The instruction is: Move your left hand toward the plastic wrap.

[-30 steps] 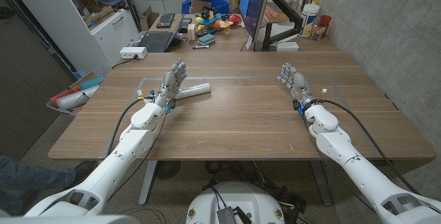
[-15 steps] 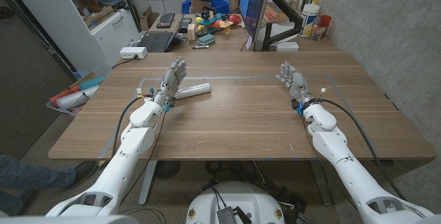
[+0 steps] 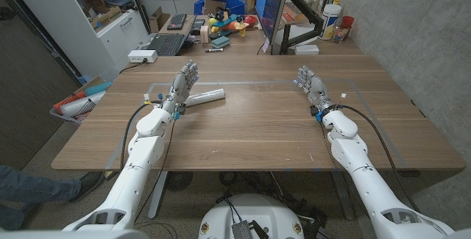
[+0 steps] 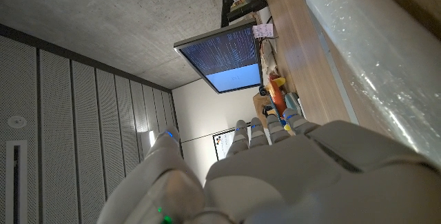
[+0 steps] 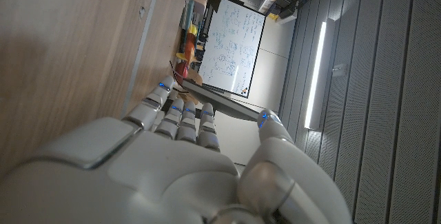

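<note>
Left arm has slid a bit toward frame right over the last second: forearm and elbow shifted, while the left hand (image 3: 181, 87) itself has barely moved in the head view. Net change for the task: small. My read is the reach is not complete yet, with the hand still well above the table.

Left hand: centre-left of the frame, fingers extended and slightly apart, holding nothing. It stands above the plastic wrap (image 3: 204, 95), by the roll's left end. Contact between hand and roll: can't tell from the head view. In the left wrist view the roll (image 4: 375, 65) sits on the palm side of the hand (image 4: 289, 176), below it, very close, clear film visible on it.

Plastic wrap: white roll lying on its side on the wooden table (image 3: 257, 129), left of frame centre, pointing toward the right and slightly up.

Right hand (image 3: 312, 86): right of centre, well apart from the roll, fingers straight and spread, nothing in it. No visible change there. Right wrist view confirms extended fingers (image 5: 180, 117) over bare wood.

Risk, as a judgement: a push once the hand is lower could nudge the roll, and it will likely roll easily.
</note>
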Tool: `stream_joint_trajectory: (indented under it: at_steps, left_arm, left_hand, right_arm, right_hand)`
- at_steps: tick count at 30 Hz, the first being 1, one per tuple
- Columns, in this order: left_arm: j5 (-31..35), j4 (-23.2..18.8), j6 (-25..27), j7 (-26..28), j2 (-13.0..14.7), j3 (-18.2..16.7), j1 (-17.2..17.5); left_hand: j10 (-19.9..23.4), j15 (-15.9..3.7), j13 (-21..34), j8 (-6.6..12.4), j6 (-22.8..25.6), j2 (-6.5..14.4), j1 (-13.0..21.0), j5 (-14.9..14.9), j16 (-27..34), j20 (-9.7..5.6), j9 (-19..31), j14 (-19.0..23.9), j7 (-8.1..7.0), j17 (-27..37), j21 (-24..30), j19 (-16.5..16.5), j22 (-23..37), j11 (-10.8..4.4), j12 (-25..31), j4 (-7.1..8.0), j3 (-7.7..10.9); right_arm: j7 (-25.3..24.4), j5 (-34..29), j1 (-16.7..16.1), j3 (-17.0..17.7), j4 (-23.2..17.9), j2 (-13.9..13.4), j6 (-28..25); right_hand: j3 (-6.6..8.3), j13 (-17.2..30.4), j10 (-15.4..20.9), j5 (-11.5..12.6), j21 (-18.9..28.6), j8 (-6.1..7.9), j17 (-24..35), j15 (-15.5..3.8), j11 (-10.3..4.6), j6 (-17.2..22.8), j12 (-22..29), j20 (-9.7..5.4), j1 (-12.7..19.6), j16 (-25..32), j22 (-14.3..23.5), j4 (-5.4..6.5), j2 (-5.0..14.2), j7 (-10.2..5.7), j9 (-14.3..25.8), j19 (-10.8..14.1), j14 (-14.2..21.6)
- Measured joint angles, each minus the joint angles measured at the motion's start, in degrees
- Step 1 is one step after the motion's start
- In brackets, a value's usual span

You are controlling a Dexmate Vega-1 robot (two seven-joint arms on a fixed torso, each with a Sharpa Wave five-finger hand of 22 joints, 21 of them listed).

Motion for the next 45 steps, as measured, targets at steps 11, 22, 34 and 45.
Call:
stream_joint_trajectory:
  at_steps: [11,22,34,45]
  left_arm:
    - [1.6,-1.7,0.1,-1.4,-1.0,-1.9,1.2]
    - [2.8,-3.5,-0.5,-1.7,-1.8,-3.9,2.6]
    - [3.4,-4.3,-0.9,-1.9,-1.8,-5.3,3.5]
    - [3.7,-4.7,-0.9,-2.2,-1.4,-6.0,3.9]
  left_hand:
    - [0.5,-0.22,0.0,0.00,0.6,0.0,0.0,0.0,0.0,0.22,0.0,0.2,0.08,0.0,-0.2,0.2,0.0,0.12,0.0,-0.17,0.18]
    - [0.9,-0.23,0.0,0.00,0.6,0.2,0.2,-0.4,0.0,0.43,0.0,0.8,-0.01,0.0,-0.4,0.4,0.3,-0.18,0.0,-0.17,0.17]
    - [1.0,-0.53,0.0,0.00,1.1,-0.1,0.5,-0.4,0.0,0.54,0.0,1.1,-0.20,0.0,-0.7,0.5,0.3,-0.05,0.0,-0.41,0.41]
    - [1.5,-0.53,0.0,0.00,1.4,0.1,0.8,-0.9,0.0,0.54,0.0,1.1,-0.17,0.0,-0.7,0.5,0.3,-0.19,0.0,-0.65,0.16]
  right_arm:
    - [1.1,-1.7,0.4,1.5,0.7,1.8,-0.3]
    - [2.0,-3.1,1.2,2.6,1.7,3.2,-0.3]
    - [2.4,-3.8,1.9,3.2,2.5,3.9,-0.1]
    - [2.6,-4.0,2.5,3.6,3.4,4.6,0.5]
  right_hand:
    - [-0.01,0.0,0.0,0.0,0.0,0.00,-0.3,0.00,0.00,0.0,0.0,0.00,0.0,0.0,0.0,-0.01,0.00,-0.02,0.0,0.0,0.0]
    - [-0.25,0.0,0.6,0.0,0.0,0.00,-0.3,-0.20,0.00,0.3,0.0,0.00,0.3,0.0,0.0,-0.25,0.30,-0.73,0.0,0.0,0.2]
    - [-0.49,0.0,0.6,0.0,0.0,0.00,-0.5,-0.20,0.00,0.3,0.0,0.00,0.3,0.0,0.0,-0.48,0.30,-0.72,0.0,0.0,0.2]
    - [-0.49,0.0,0.6,0.0,0.0,0.00,-0.5,-0.20,-0.01,0.3,0.0,0.00,0.3,0.0,0.0,-0.48,0.30,-0.72,0.0,0.0,0.2]
